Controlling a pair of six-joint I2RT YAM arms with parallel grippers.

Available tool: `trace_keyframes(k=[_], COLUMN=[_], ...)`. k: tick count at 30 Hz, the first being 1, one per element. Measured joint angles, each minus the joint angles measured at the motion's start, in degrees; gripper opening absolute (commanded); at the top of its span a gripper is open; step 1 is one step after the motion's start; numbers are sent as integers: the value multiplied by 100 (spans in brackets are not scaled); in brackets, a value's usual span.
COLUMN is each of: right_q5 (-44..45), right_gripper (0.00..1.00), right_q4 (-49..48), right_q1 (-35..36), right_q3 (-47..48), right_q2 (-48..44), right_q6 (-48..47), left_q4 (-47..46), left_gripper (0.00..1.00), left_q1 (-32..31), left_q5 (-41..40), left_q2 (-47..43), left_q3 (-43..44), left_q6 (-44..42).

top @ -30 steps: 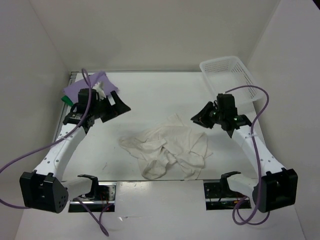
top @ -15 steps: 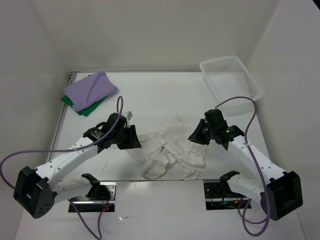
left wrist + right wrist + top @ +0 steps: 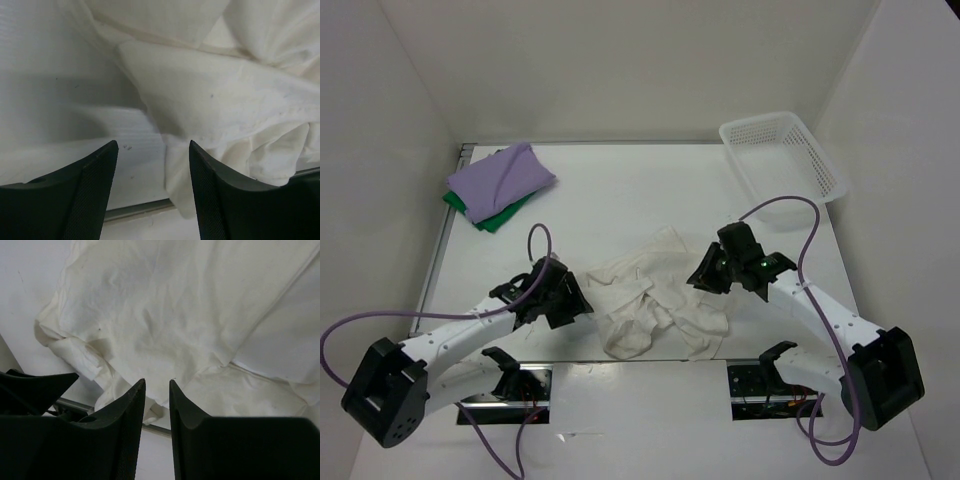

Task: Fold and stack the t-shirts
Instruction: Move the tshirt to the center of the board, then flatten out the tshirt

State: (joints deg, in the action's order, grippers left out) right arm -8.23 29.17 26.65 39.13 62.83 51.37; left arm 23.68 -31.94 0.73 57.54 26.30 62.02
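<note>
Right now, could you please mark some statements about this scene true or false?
The lavender t-shirt lies on the green t-shirt. True.
The cream t-shirt is neatly folded. False: it lies crumpled.
The white mesh basket sits far left. False: far right.
The left gripper is open, gripping nothing. True.
The right gripper holds the green t-shirt. False: it hovers over the cream one.

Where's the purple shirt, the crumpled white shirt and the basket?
purple shirt (image 3: 505, 172), top view, middle of folded top.
white shirt (image 3: 658, 297), top view, crumpled middle.
basket (image 3: 820, 155), top view, right wall.
</note>
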Motion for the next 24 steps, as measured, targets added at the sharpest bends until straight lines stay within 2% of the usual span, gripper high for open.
trace_keyframes(k=[1,5,11,15,16,18,21,24], right_q5=[-2,-15,-39,-61,-61,-61,-61,-57], right_gripper=[31,31,31,33,33,33,39,46], right_q4=[-22,-90,-181,-262,-264,-264,-280,-269], right_q1=[0,0,0,0,0,0,0,0], right_q3=[-20,-59,-136,-136,-136,-136,-162,-212], right_q2=[-4,-13,-39,-46,-46,-48,-50,-55], right_q6=[4,22,24,24,24,24,39,55], left_q4=[-166,-560,-1056,-1366,-1414,-1429,-1193,-719], left_gripper=[66,54,44,28,18,11,4,3], left_q1=[4,4,4,4,4,4,4,9], left_q5=[11,125,278,374,398,428,446,452], left_q2=[105,339,557,881,957,1014,780,192], left_q3=[-42,-219,-232,-229,-229,-216,-79,317], left_q6=[28,153,291,323,334,361,396,398])
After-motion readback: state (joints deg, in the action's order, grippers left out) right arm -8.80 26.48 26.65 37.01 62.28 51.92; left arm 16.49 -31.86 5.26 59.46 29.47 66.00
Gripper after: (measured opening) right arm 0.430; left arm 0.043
